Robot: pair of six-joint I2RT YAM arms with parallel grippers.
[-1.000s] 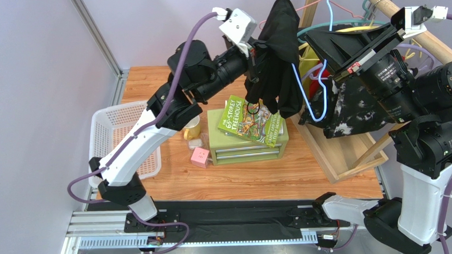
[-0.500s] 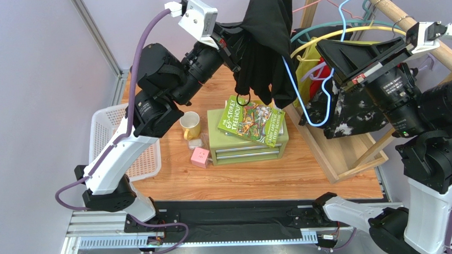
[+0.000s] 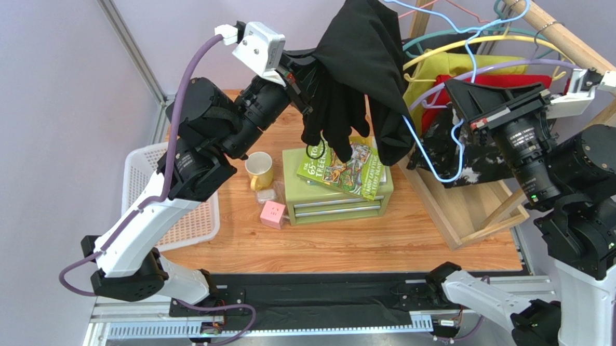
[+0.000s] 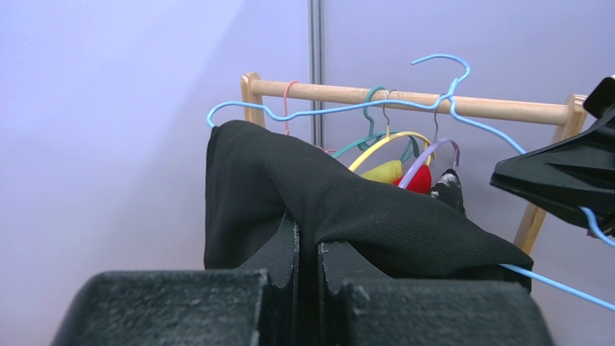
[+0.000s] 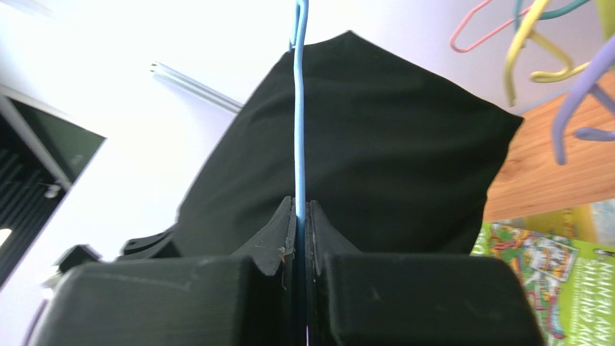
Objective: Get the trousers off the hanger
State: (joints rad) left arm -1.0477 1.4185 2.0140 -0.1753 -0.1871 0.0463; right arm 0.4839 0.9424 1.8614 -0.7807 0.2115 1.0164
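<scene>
I see the left gripper (image 4: 309,249) clamped on the black trousers (image 3: 361,61), which drape over the light-blue hanger (image 5: 299,108), raised in front of the wooden rail (image 4: 404,101). R gripper (image 5: 302,216) is pinched on that hanger's wire. Behind hang yellow-green trousers (image 3: 470,63), red trousers (image 3: 491,83) and speckled trousers (image 3: 475,166). Below, a book (image 3: 342,167) reads "65-Storey Treehouse" atop a green box (image 3: 340,203).
</scene>
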